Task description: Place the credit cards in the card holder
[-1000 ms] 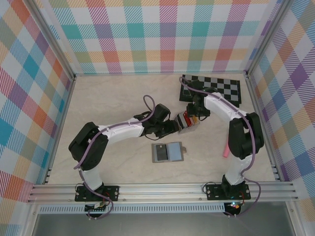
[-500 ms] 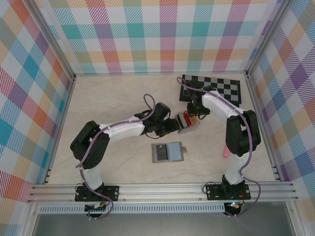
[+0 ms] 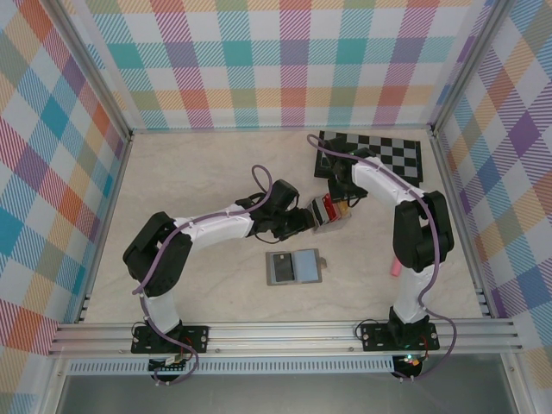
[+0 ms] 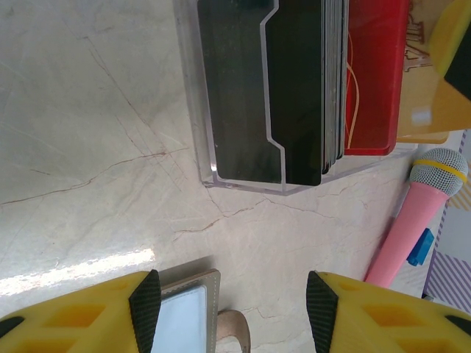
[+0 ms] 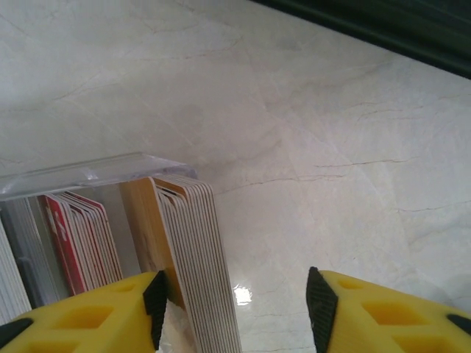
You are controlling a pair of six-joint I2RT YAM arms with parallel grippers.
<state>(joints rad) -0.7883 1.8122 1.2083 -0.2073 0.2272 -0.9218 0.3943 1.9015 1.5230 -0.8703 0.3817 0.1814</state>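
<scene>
Marble tabletop (image 3: 198, 172), plaid walls (image 3: 285, 60), grey card holder (image 3: 293, 267)

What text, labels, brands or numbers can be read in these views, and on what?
None can be read.
The red card in the clear rack carries white marks, too blurred to read.
The card holder shows a small pale mark, too small to read.
</scene>
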